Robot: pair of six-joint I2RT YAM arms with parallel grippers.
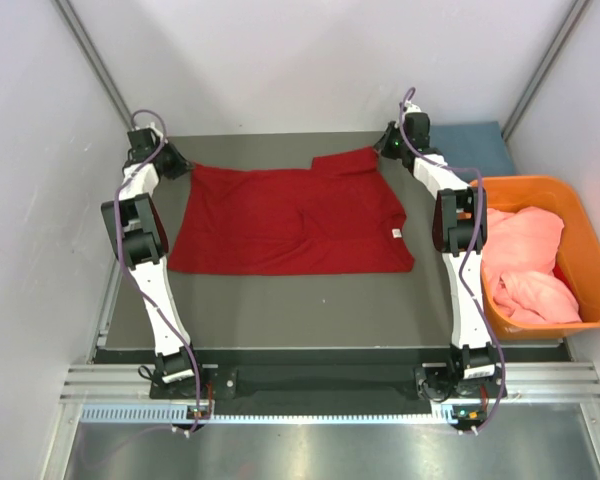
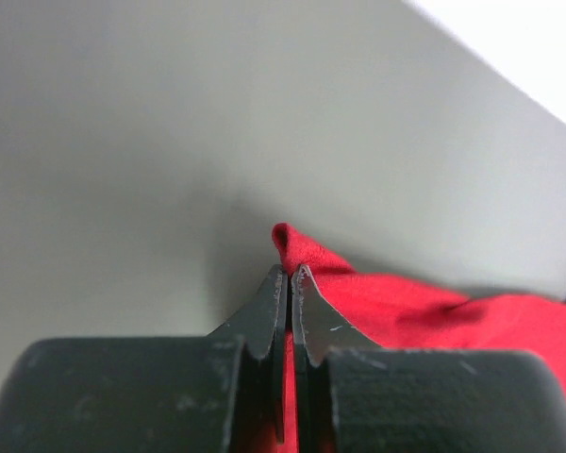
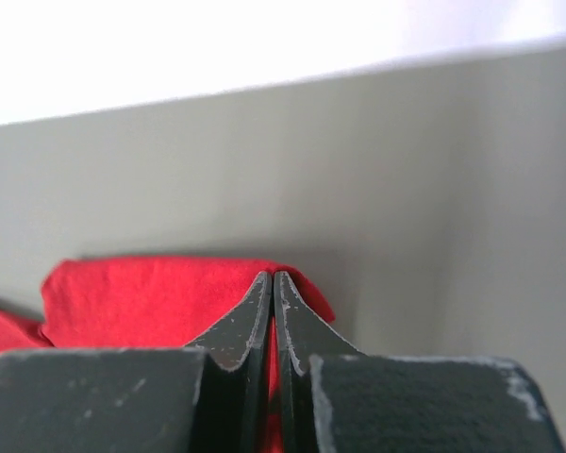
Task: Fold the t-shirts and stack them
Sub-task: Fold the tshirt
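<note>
The deep red t-shirt (image 1: 290, 220) lies spread flat on the table (image 1: 310, 300), with its white neck label toward the right arm. The left gripper (image 2: 290, 274) is pinched together on the shirt's far left corner, and the right gripper (image 3: 272, 278) is pinched together on its far right corner. Treat the cloth as light, limp and not fragile: expect it to sag between holds and drag on the surface. Take hold at corners or hems and keep the span taut. The salmon-pink t-shirt (image 1: 525, 265) waits in the orange tub (image 1: 528, 183).
</note>
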